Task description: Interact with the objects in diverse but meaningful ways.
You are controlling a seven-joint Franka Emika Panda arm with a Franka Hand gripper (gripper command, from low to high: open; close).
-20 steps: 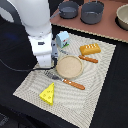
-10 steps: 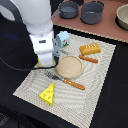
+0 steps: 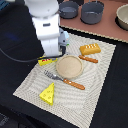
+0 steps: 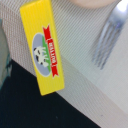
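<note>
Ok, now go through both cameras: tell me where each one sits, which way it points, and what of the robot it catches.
Exterior view: off the arm, raised, looking down at an angle on the woven placemat with the cheese wedge, plate and bread loaf; the white arm fills its upper left.
Wrist view: on the wrist, looking down close on the flat yellow box and fork tines; part of the claw shows at the left edge.
Shared: the yellow box, fork and placemat.

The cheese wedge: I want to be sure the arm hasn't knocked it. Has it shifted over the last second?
No. The cheese wedge lies in the same spot on the placemat, near its front edge and just below the fork, as before.
</note>
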